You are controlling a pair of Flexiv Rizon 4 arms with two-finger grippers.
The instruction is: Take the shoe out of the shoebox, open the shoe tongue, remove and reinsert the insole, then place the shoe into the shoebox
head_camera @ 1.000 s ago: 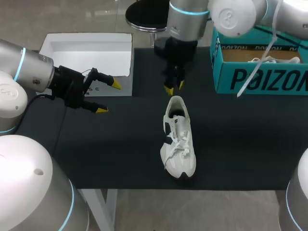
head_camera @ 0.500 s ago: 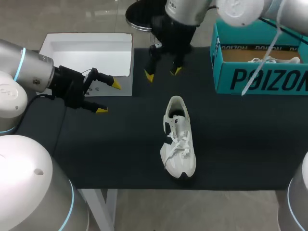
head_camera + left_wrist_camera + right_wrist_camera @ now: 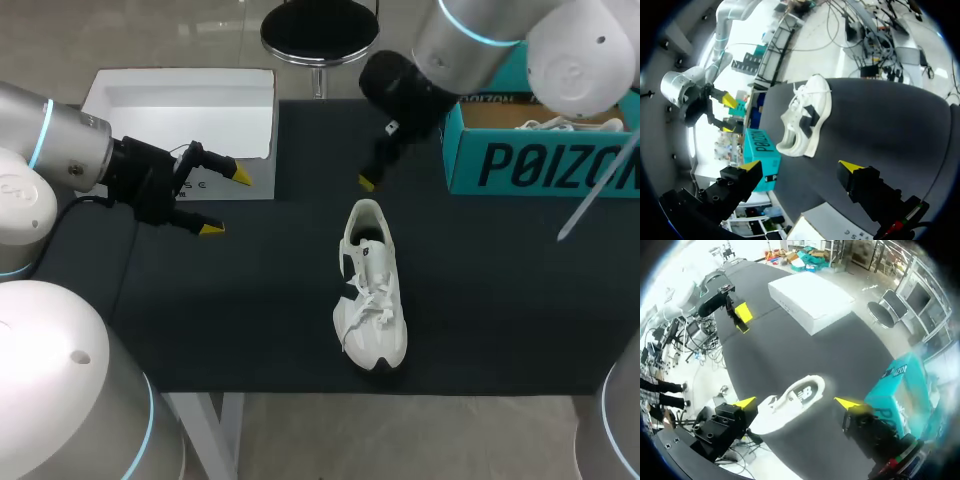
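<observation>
A white sneaker (image 3: 371, 290) lies on its sole in the middle of the black table (image 3: 500, 290), heel toward the far side, laces loose. The teal shoebox (image 3: 540, 150) stands open at the far right. My right gripper (image 3: 372, 176) hangs above the table just beyond the heel, between shoe and box, open and empty. In the right wrist view its fingers (image 3: 796, 402) are spread wide, with the sneaker (image 3: 787, 402) on the table below them. My left gripper (image 3: 225, 201) is open at the left, well clear of the shoe (image 3: 805, 120).
A white box lid (image 3: 180, 110) rests at the far left corner, close behind the left gripper. A second white shoe (image 3: 560, 125) shows inside the teal box. A white cable (image 3: 600, 195) hangs from the right arm in front of the box.
The right gripper opened from a near-shut stance at the shoe's heel, then rose and swung right toward the teal box. The left arm and the shoe stayed put.
</observation>
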